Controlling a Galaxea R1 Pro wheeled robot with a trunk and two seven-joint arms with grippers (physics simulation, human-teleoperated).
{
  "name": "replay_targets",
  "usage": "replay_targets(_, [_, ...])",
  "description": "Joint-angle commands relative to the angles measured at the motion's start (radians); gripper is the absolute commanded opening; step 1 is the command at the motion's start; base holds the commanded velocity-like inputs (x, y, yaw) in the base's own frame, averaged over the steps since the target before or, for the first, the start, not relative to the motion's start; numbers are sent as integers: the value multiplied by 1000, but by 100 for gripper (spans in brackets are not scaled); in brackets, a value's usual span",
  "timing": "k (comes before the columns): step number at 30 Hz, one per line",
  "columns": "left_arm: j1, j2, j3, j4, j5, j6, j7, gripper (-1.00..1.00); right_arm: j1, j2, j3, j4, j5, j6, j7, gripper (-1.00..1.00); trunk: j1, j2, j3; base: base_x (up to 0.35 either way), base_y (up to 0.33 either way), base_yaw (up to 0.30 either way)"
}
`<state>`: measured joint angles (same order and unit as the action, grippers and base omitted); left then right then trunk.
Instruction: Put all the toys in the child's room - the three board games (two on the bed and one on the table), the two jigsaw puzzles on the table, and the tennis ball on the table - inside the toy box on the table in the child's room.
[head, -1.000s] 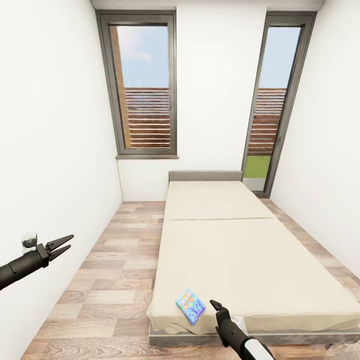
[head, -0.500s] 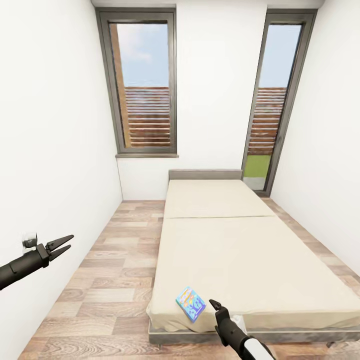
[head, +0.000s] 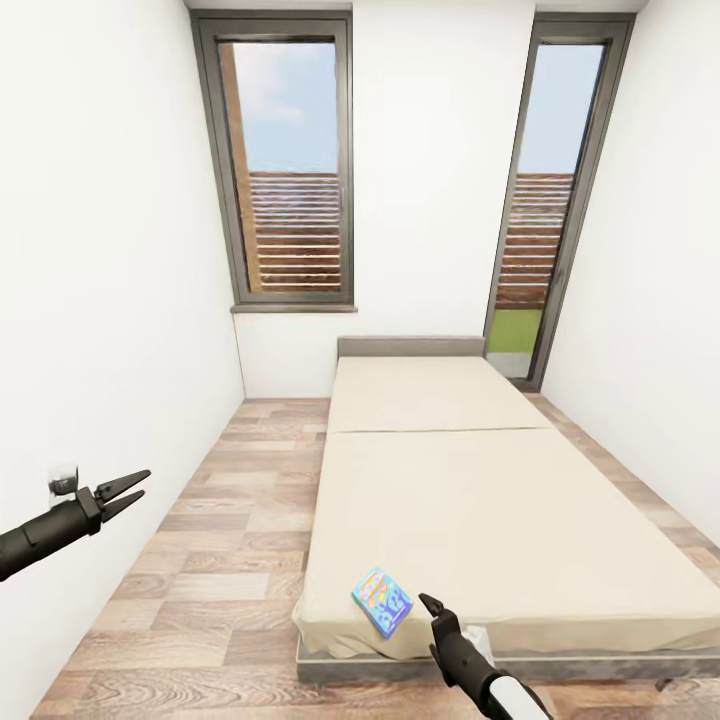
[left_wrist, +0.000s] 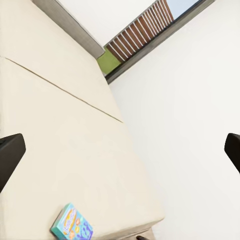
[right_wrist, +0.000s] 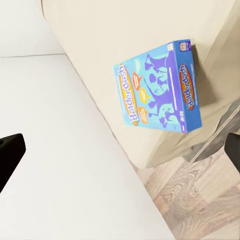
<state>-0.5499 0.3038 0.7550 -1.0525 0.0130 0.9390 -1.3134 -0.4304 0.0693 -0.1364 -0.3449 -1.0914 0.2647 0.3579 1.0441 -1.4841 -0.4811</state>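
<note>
A light-blue board game (head: 381, 601) with an orange logo lies flat on the beige bed (head: 500, 500), near its front left corner. The right wrist view shows the same box (right_wrist: 160, 90) at the mattress edge. My right gripper (head: 432, 610) hovers just right of it, low over the bed's front edge, open and empty (right_wrist: 120, 155). My left gripper (head: 135, 485) hangs open and empty over the floor by the left wall, far from the box (left_wrist: 72, 225). The table, toy box, jigsaw puzzles and tennis ball are out of view.
The bed fills the right half of a narrow white-walled room. A strip of wood-plank floor (head: 230, 520) runs between it and the left wall. A window (head: 295, 170) and a glass door (head: 545, 200) stand at the far end.
The whole picture has shifted slightly, so the camera has tilted a little downward. Both arms hold the same pose and the board game lies where it was.
</note>
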Motion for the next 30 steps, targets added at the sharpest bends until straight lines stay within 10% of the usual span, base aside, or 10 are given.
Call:
replay_targets(1, [-1, 0, -2, 0, 1, 10, -3, 100, -1, 0, -7, 0, -5, 8, 9, 100, 4, -8, -4, 0, 0, 0])
replay_targets(30, [-1, -2, -34, 0, 2, 11, -3, 100, 0, 1, -8, 1, -5, 8, 23, 100, 115, -211, -95, 0, 0, 0])
